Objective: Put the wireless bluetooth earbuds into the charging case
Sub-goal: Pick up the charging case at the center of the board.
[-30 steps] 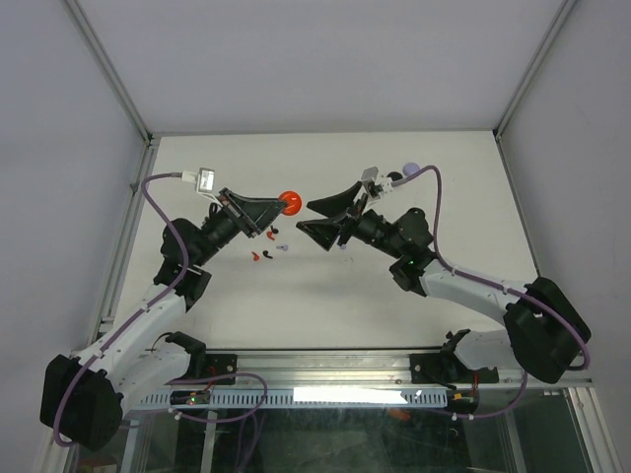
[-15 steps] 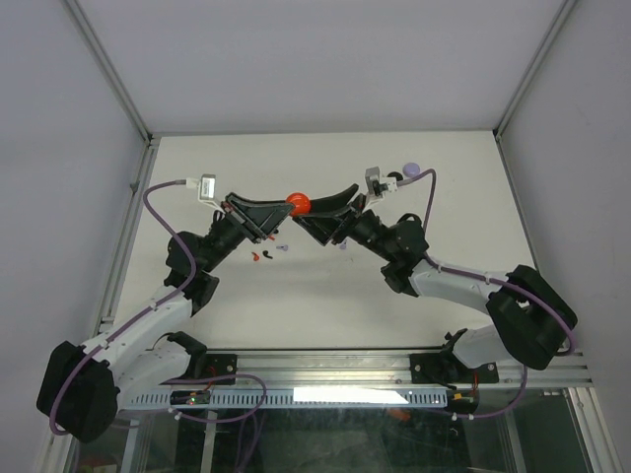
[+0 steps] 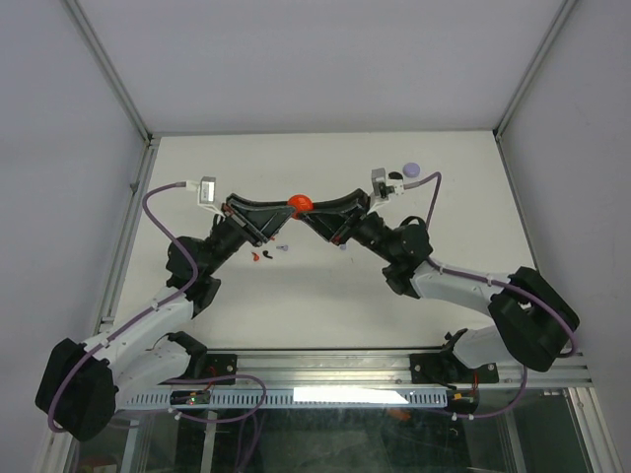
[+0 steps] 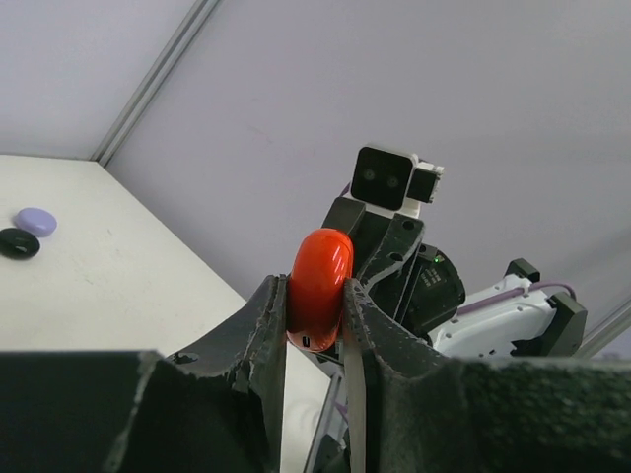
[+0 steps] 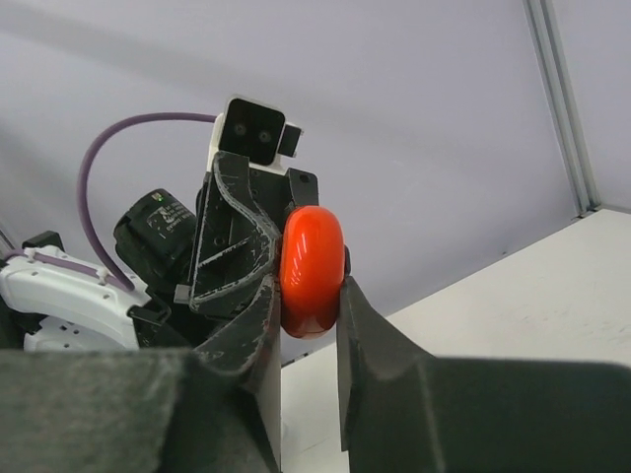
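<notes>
The charging case (image 3: 298, 203) is a round red shell held in the air above the table's far middle, its lid closed. My left gripper (image 3: 287, 208) is shut on it from the left, and my right gripper (image 3: 310, 209) is shut on it from the right. In the left wrist view the red case (image 4: 319, 284) is pinched at the tips of my left gripper (image 4: 315, 307). The right wrist view shows the case (image 5: 312, 266) clamped by my right gripper (image 5: 309, 296). Tiny earbuds lie on the table below: a red one (image 3: 254, 257), a black one (image 3: 267, 254) and a pale one (image 3: 283, 247).
A pale purple disc (image 3: 411, 169) and a black disc (image 3: 394, 175) lie at the back right of the table; the purple disc (image 4: 35, 221) and black disc (image 4: 18, 242) also show in the left wrist view. Metal frame rails border the white table (image 3: 454, 227).
My right gripper moved left to the red case and closed on it. The left gripper carried the case slightly right and up, keeping its grip.
</notes>
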{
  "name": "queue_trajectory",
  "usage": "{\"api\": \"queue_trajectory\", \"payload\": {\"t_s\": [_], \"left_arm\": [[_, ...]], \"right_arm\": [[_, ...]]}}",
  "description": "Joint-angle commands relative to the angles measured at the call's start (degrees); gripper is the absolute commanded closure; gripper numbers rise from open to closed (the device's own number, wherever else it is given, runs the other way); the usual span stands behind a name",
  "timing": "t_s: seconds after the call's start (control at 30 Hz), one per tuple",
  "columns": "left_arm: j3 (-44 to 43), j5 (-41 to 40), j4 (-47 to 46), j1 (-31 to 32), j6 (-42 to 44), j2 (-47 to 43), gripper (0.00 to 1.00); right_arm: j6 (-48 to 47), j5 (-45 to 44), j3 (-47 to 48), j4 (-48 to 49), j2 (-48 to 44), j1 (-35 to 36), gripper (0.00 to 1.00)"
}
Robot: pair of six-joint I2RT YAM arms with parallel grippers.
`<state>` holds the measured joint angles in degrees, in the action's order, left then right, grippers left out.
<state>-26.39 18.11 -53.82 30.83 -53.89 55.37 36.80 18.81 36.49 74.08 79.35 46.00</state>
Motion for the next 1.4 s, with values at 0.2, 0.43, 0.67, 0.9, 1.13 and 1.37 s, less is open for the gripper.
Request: {"api": "queue_trajectory", "payload": {"t_s": [0.2, 0.43, 0.67, 0.9, 1.13, 1.37], "left_arm": [[-6.1, 4.1, 21.0, 0.2, 15.2, -7.8, 0.53], [-14.7, 11.5, 39.3, -0.3, 27.7, -9.4, 0.50], [-22.1, 19.3, 51.3, -0.5, 35.3, -5.5, 0.52], [-26.5, 23.0, 58.1, -0.6, 39.7, -2.1, 0.58], [-29.4, 27.7, 62.8, -0.5, 42.3, 1.3, 0.62], [-30.0, 29.7, 63.0, -0.5, 42.6, 1.7, 0.87]], "right_arm": [[-12.2, 10.8, 1.8, -12.6, -7.7, -1.9, 1.00], [-21.9, 20.4, 8.6, -34.7, -11.1, -4.4, 1.00], [-21.9, 20.4, 14.3, -49.5, -12.0, -5.0, 1.00], [-34.3, 28.8, 19.0, -59.7, -11.4, -5.0, 1.00], [-37.4, 32.2, 21.2, -63.8, -10.8, -5.0, 1.00], [-39.6, 33.6, 22.4, -65.9, -10.1, -4.9, 0.95]]}}
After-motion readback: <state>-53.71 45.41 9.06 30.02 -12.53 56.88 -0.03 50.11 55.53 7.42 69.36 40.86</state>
